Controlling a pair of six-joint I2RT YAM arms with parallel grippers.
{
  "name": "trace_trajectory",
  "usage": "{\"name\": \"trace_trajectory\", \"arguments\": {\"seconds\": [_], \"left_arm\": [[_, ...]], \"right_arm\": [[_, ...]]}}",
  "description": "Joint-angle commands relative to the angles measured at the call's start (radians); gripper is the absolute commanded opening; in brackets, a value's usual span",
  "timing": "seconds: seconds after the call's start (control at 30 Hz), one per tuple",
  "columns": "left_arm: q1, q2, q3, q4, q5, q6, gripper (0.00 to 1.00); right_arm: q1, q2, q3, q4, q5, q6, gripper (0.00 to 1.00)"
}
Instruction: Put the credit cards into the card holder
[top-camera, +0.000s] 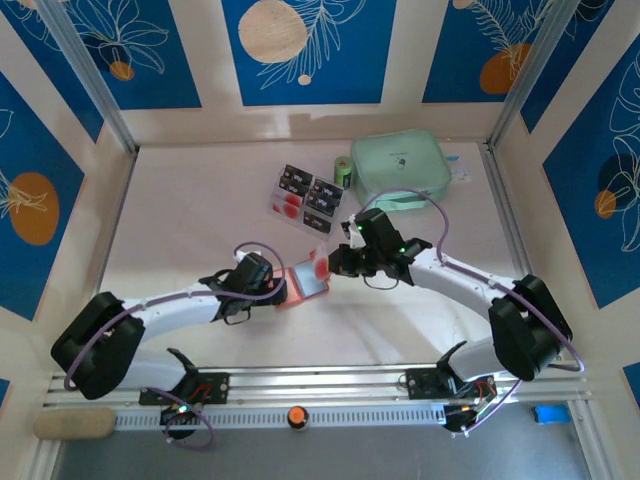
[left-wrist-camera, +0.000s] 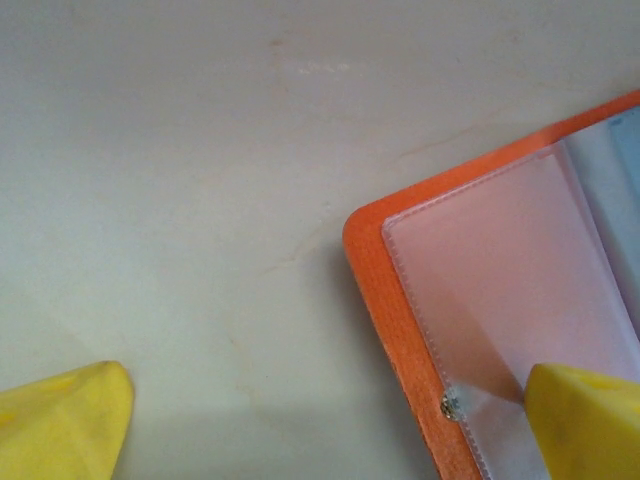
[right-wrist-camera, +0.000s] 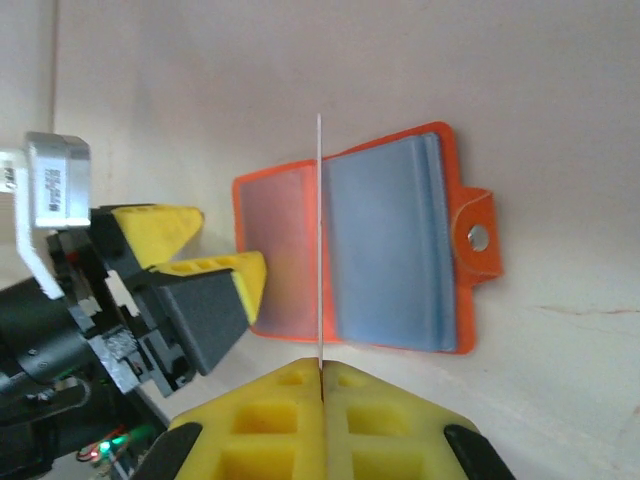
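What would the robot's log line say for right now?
left gripper: open, finger over holder | right gripper: shut on card | card: edge-on over open holder | other cards: by pouch

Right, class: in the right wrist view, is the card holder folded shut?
No, the card holder lies spread open, with its inner pockets facing up towards the camera.

Pale table (top-camera: 200, 220): open card holder (top-camera: 305, 288), credit cards (top-camera: 305, 197), mint pouch (top-camera: 400, 165).
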Motion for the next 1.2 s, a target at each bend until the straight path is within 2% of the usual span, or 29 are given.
{"name": "trace_trajectory", "arguments": {"seconds": [0.0,0.37,0.87,1.17], "left_arm": [[-0.023,-0.01,-0.033,-0.135,0.042,-0.064,1.0],[-0.017,0.052,0.012,-0.206,-0.027,-0.092,1.0],[0.109,0.129,0.136,-0.256,-0.038,0.033,1.0],[0.113,0.075,0.117,-0.269,-0.009,0.014,1.0]], "right_arm": [[0.008,-0.012,-0.037,0.13,-0.064,0.064,0.0],[0.013,0.116,-0.087,0.344,-0.139,0.056,0.0],[0.044,0.174,-0.097,0.422,-0.091,0.048,0.0],[0.076,0.205,-0.125,0.497,-0.034,0.08,0.0]]}}
